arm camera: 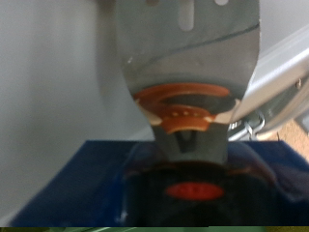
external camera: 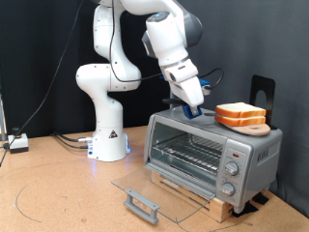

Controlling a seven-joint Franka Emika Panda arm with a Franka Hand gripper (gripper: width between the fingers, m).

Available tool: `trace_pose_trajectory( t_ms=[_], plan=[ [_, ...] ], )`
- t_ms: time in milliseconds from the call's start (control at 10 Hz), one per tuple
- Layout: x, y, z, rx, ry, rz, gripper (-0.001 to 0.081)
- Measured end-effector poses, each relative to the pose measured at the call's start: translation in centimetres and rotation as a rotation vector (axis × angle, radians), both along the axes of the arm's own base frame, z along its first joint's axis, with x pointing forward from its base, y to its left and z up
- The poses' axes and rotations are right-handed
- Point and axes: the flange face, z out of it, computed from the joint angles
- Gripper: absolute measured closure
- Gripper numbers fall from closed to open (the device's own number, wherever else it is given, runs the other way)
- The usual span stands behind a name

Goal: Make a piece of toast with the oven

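The silver oven [external camera: 208, 150] stands on a wooden base at the exterior view's right. Its glass door [external camera: 159, 184] lies folded flat, with the grey bar handle [external camera: 141, 204] at the front. The wire rack [external camera: 188, 155] inside looks bare. Two stacked slices of bread rest on a round wooden board [external camera: 253, 127] on the oven's roof. My gripper [external camera: 196, 106] is down on the roof's other end, its blue fingers closed on a black handle. In the wrist view a grey slotted part [arm camera: 188, 58] with orange marks fills the middle above my blue fingers [arm camera: 68, 184].
The white robot base [external camera: 108, 135] stands at the exterior view's left, with cables [external camera: 68, 140] and a small box [external camera: 17, 143] on the brown tabletop. A black upright object [external camera: 262, 92] stands behind the oven. Two knobs [external camera: 232, 170] line the oven's front right.
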Motion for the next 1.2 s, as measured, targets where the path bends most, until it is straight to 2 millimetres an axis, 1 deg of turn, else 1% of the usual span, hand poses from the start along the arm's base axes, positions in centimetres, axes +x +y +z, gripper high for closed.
trace_pose_trajectory(
  t_ms=[300,600,900,1100,1200],
  plan=[
    [0.3,2.3,-0.1,0.02,0.002,0.023,0.041],
    [0.2,3.7,-0.1,0.019,0.01,0.023,0.041],
    [0.2,3.9,-0.2,0.058,0.025,-0.012,0.041],
    [0.5,3.4,0.0,0.112,0.017,-0.062,0.041],
    [0.8,2.8,0.2,0.144,0.012,-0.094,0.041]
  ],
)
